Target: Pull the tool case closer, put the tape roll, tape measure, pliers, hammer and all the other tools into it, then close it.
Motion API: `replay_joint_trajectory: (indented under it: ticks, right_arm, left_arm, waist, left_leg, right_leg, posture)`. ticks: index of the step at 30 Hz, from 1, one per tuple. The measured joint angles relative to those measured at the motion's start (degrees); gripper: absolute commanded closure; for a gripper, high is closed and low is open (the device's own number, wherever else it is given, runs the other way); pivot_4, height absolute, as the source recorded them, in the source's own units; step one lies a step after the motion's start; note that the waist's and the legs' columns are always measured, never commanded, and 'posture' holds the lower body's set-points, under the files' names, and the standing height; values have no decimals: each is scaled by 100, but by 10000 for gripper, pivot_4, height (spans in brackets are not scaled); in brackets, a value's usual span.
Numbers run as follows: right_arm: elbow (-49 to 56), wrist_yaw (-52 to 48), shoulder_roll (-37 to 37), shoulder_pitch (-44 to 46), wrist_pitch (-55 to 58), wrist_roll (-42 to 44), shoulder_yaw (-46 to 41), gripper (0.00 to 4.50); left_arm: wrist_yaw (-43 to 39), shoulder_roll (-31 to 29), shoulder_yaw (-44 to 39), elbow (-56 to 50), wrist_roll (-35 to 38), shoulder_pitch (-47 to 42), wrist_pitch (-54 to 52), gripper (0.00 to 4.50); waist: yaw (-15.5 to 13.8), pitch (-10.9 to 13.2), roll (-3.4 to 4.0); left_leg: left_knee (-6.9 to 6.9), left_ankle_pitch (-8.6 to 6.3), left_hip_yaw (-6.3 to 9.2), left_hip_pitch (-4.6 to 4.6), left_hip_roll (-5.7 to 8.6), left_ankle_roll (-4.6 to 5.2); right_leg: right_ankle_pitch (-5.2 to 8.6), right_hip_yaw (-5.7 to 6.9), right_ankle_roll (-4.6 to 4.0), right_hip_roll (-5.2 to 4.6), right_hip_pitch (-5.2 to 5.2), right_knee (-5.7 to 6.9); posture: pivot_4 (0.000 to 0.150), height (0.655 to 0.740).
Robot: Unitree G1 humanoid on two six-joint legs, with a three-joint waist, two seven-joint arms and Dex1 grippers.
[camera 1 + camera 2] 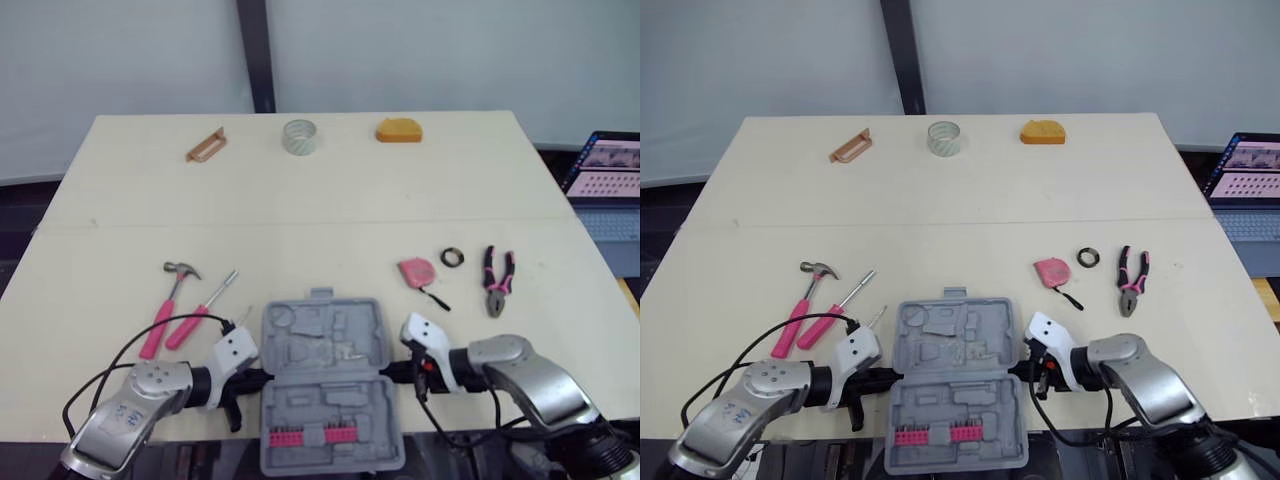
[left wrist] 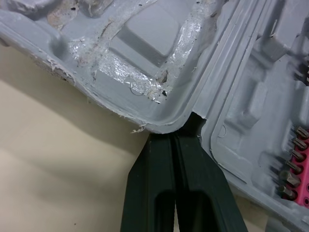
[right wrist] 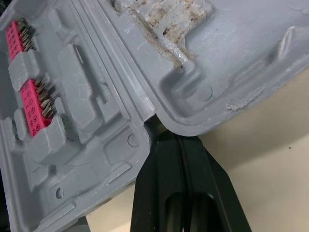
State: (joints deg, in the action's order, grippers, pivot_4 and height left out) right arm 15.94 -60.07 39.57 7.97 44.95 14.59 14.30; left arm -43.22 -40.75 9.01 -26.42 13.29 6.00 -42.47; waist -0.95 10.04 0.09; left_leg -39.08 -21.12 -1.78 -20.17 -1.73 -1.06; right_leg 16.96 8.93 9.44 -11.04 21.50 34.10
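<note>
**Jaws shut at the open case's hinge**

Tool case (image 1: 325,340) lay open at the desk's (image 1: 300,200) near edge. Left gripper (image 1: 262,378) and right gripper (image 1: 388,372) each had jaws pressed together, tips against the case's hinge ends. Hammer (image 1: 165,305) lay left of the case, with tape measure (image 1: 417,271) and pliers (image 1: 498,282) to its right.

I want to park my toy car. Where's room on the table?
The table has a wide bare middle band, between the far tape roll and orange block and the near tools. Crowded at the near edge: open tool case with left gripper and right gripper at its sides, hammer and screwdriver to its left, tape measure and pliers to its right.
</note>
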Motion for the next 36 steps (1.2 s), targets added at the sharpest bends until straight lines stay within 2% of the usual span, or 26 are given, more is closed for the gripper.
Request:
replay_joint_trajectory:
  ticks: [36]
  right_arm:
    - [-34, -4, 71, -14, -3, 67, 3, 45000]
  left_arm:
    - [-39, 6, 17, 249, 12, -135, 254, 43637]
  waist:
    - [-38, -1, 1]
  left_leg:
    - [-3, 0, -1, 1, 0, 0]
  right_leg:
    - [-1, -1, -1, 0, -1, 2]
  posture:
    - [1500, 7400]
